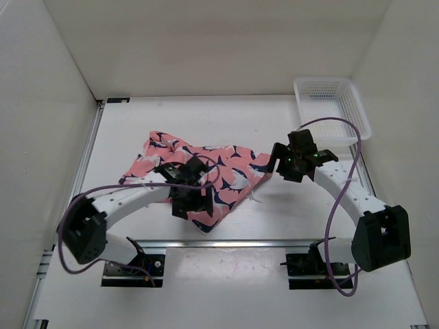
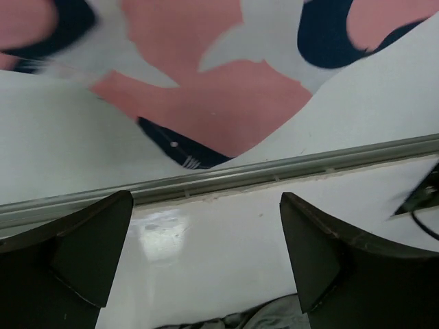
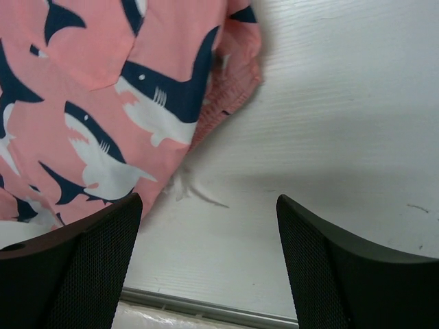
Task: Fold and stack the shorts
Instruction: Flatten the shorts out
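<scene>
The coral-pink shorts (image 1: 226,175) with navy and white shark shapes lie crumpled on the white table, left of centre. My left gripper (image 1: 186,205) hangs over their near corner, open and empty; its wrist view shows that corner (image 2: 226,103) just beyond the spread jaws. My right gripper (image 1: 288,163) is open and empty just right of the shorts' right end. In the right wrist view the shorts (image 3: 103,103) fill the upper left, and a white drawstring end (image 3: 185,188) lies on the table between the jaws.
A white mesh basket (image 1: 332,110) stands at the back right corner of the table. A metal rail (image 1: 233,242) runs along the near edge and shows in the left wrist view (image 2: 274,171). White walls enclose the table.
</scene>
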Robot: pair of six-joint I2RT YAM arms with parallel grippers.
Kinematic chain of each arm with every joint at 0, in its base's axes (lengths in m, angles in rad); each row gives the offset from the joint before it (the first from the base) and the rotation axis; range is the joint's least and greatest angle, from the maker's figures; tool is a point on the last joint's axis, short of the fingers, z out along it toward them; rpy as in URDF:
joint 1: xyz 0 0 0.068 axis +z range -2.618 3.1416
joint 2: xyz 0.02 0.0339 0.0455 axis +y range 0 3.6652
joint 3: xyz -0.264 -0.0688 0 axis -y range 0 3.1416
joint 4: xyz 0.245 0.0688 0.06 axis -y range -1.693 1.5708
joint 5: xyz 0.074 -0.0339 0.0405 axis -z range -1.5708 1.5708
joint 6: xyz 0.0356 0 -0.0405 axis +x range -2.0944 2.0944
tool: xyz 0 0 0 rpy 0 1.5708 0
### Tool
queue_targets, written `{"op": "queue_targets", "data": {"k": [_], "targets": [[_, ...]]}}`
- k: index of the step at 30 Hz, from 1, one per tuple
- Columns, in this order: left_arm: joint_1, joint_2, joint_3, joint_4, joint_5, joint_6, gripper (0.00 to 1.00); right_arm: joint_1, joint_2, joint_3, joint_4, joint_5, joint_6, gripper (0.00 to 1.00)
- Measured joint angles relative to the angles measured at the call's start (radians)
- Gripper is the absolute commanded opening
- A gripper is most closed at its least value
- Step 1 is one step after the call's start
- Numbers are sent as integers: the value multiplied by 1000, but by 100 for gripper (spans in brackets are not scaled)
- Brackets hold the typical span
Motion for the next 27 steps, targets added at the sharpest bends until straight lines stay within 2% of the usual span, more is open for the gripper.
{"op": "queue_targets", "data": {"k": [4,7,12,15,16,17,21,22,23,27], "targets": [[-123,144,0,41,3,-66,100,-58,-7,-16,2,-24,3,84],[-142,198,0,57,-25,-101,100,-86,-28,-34,2,-45,5,84],[-142,295,4,80,-87,-119,88,-133,-61,-60,1,-79,2,85],[-144,354,39,53,-101,-114,55,-164,-63,-73,0,-101,-1,85],[-145,359,49,54,-109,-112,21,-172,-63,-76,1,-111,-2,85],[-140,361,57,52,-123,-106,10,-180,-63,-76,1,-120,-2,85],[-88,335,89,-24,-216,-93,10,-207,-58,-80,19,-166,-2,85],[-58,305,105,-58,-245,-93,10,-214,-53,-83,30,-180,-1,85],[-24,267,127,-95,-270,-90,10,-219,-44,-85,40,-198,2,81],[110,78,291,-187,-326,-52,10,-224,32,-87,99,-268,13,79]]}}
